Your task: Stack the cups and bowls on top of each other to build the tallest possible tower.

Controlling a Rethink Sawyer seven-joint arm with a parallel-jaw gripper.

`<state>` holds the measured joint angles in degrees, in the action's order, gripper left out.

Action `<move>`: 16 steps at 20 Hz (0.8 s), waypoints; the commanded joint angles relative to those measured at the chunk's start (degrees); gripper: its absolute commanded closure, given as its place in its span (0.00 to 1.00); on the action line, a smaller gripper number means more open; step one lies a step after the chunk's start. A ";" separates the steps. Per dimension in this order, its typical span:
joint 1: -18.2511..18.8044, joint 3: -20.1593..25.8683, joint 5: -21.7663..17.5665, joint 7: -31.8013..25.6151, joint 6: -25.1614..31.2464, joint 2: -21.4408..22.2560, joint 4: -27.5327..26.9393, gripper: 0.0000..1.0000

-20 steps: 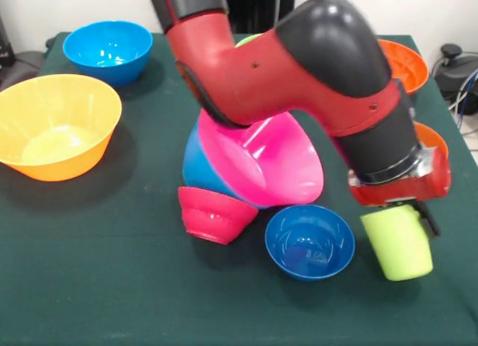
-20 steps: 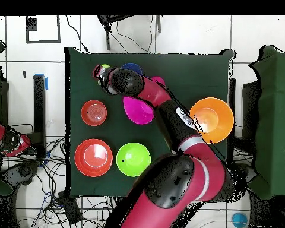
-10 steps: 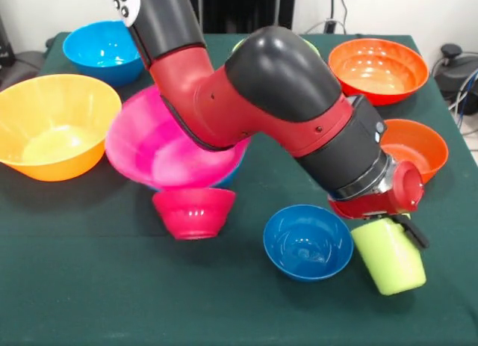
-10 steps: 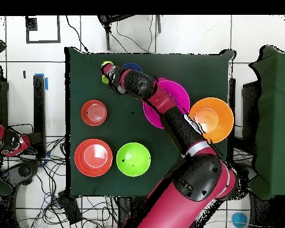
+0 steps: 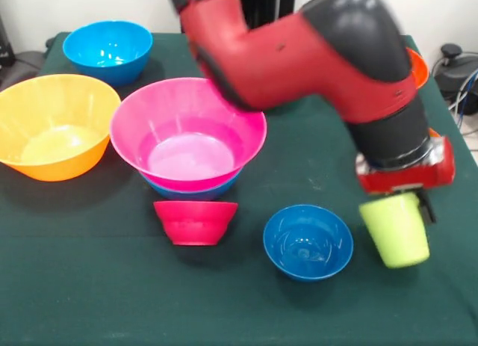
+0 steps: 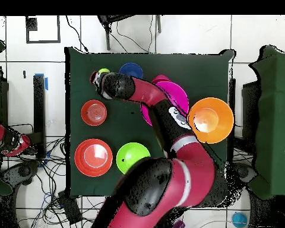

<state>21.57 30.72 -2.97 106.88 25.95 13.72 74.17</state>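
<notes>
My gripper (image 5: 399, 202) is shut on the lime-green cup (image 5: 396, 235) and holds it tilted, just above the table at the front right. In the overhead view the gripper (image 6: 101, 78) and the cup (image 6: 103, 71) are near a table corner. The large pink bowl (image 5: 187, 133) sits upright, nested in a medium blue bowl (image 5: 193, 189) at the middle. A small crimson bowl (image 5: 196, 222) stands just in front of them. A small blue bowl (image 5: 308, 241) lies left of the cup. The green bowl (image 6: 132, 158) shows only in the overhead view.
A large orange bowl (image 5: 56, 125) and a second medium blue bowl (image 5: 108, 48) stand at the left. Two red-orange bowls (image 6: 94, 113) (image 6: 94, 157) sit on the green table (image 5: 89, 286). The arm (image 5: 314, 62) crosses above the table's middle.
The pink bowl and the blue bowl under it have tipped back from leaning to upright. The arm has swung upward and right. The cup stays in the gripper, a little more upright.
</notes>
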 commanded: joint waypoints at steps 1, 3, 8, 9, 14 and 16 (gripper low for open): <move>-8.10 -20.45 -3.41 13.51 16.45 9.39 1.44 1.00; -9.80 -23.08 -3.45 14.24 17.87 10.08 0.75 1.00; -11.91 -26.65 -3.55 14.68 20.04 9.42 -2.18 1.00; -12.43 -27.41 -3.69 14.80 20.80 8.97 -2.89 1.00; -13.17 -29.56 -3.74 13.44 22.32 7.49 -5.37 1.00; -12.82 -29.81 -3.57 11.84 23.33 8.33 -4.77 1.00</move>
<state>8.65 5.25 -3.28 111.77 43.43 22.20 71.91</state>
